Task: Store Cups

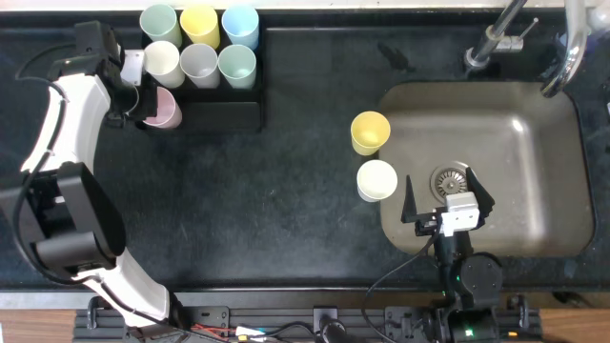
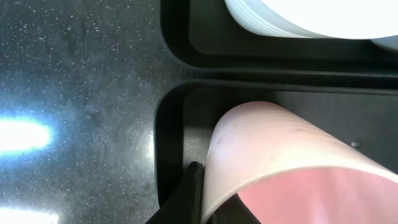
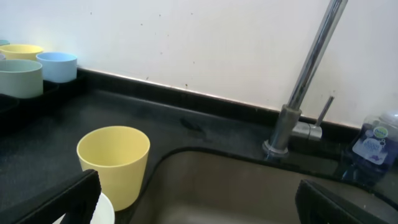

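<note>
**A:** What is the left gripper (image 1: pixel 141 101) up to?

**B:** It is clenched on the wall of the pink cup (image 2: pixel 280 155), with one dark finger (image 2: pixel 188 196) pressed against the outside. The cup is smooth, matte and tapered. It hangs tilted over the front left compartment of the black tray (image 1: pixel 238 112) (I cannot tell whether its base touches the tray floor).

**A:** And the rest of the tray?

**B:** It has rounded corners and a raised lip. Six stored cups (image 1: pixel 199 63) stand upright in two rows behind the pink one, in pale green, yellow, blue, cream and white.

**A:** Where are the others?

**B:** A yellow cup (image 1: pixel 370 132) and a cream cup (image 1: pixel 376 179) stand upright on the dark speckled desk (image 1: pixel 286 210). They are just beside each other, at the left rim of the brushed steel sink (image 1: pixel 534 219). A broad stretch of desk lies between them and the tray.

**A:** And the right gripper (image 1: pixel 445 200)?

**B:** Released, with its fingers spread wide. It hangs over the sink near the left front corner, close to the cream cup.

**A:** Is there any writing?

**B:** A blue bottle (image 3: pixel 373 146) beside the chrome tap (image 3: pixel 311 68) carries a label, but its print is too small to make out
</note>
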